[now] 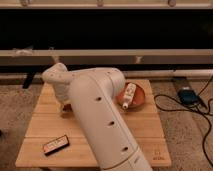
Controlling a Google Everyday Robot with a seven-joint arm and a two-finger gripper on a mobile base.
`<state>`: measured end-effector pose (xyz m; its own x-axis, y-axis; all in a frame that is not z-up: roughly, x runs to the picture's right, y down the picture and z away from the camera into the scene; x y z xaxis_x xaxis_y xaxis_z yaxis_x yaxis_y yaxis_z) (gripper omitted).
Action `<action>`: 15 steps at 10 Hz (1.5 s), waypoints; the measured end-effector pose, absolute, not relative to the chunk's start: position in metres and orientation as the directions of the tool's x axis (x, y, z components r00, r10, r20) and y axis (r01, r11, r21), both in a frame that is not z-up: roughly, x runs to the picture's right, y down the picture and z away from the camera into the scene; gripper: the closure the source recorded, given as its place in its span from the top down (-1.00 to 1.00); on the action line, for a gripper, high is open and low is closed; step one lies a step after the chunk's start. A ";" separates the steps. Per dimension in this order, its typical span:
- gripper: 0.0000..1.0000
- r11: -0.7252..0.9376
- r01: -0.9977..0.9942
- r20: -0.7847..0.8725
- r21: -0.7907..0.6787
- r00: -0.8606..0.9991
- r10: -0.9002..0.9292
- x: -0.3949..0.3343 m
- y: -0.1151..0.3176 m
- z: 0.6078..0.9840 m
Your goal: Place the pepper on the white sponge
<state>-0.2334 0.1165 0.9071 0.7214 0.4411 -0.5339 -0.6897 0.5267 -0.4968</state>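
Your gripper (65, 106) hung low over the table's (45, 125) left-centre part, jaws spread wide, nothing visibly held. Your gripper hid most of the pepper; its long axis and heading could not be told.

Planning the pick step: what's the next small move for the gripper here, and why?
Probably lower the open gripper slightly where it points down, over the far-left part of the table. It holds nothing visible. The pepper is partly hidden behind the gripper; the sponge is in sight.
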 end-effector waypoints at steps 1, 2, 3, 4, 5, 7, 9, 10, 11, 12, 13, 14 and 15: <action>0.54 0.527 -0.689 -0.539 -0.498 0.722 0.434 -0.232 0.121 0.908; 0.38 0.529 -0.686 -0.541 -0.500 0.724 0.428 -0.231 0.123 0.907; 0.21 0.530 -0.682 -0.539 -0.504 0.728 0.424 -0.231 0.125 0.906; 0.01 0.532 -0.673 -0.533 -0.514 0.736 0.416 -0.232 0.128 0.902; -0.24 0.534 -0.660 -0.521 -0.529 0.749 0.409 -0.236 0.131 0.894; -0.59 0.537 -0.642 -0.508 -0.547 0.764 0.397 -0.241 0.137 0.879; -0.95 0.540 -0.629 -0.500 -0.559 0.776 0.386 -0.245 0.145 0.861; -1.00 0.540 -0.625 -0.499 -0.563 0.778 0.381 -0.245 0.151 0.851; -1.00 0.539 -0.624 -0.501 -0.565 0.779 0.376 -0.241 0.158 0.840; -1.00 0.537 -0.625 -0.499 -0.566 0.779 0.380 -0.239 0.161 0.834; -1.00 0.531 -0.632 -0.502 -0.564 0.773 0.388 -0.229 0.164 0.823; -1.00 0.522 -0.644 -0.506 -0.559 0.764 0.400 -0.219 0.166 0.814; -1.00 0.506 -0.663 -0.506 -0.552 0.748 0.429 -0.205 0.166 0.800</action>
<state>-0.2050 0.1660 0.8000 0.7485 0.4289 -0.5058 -0.6629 0.5059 -0.5519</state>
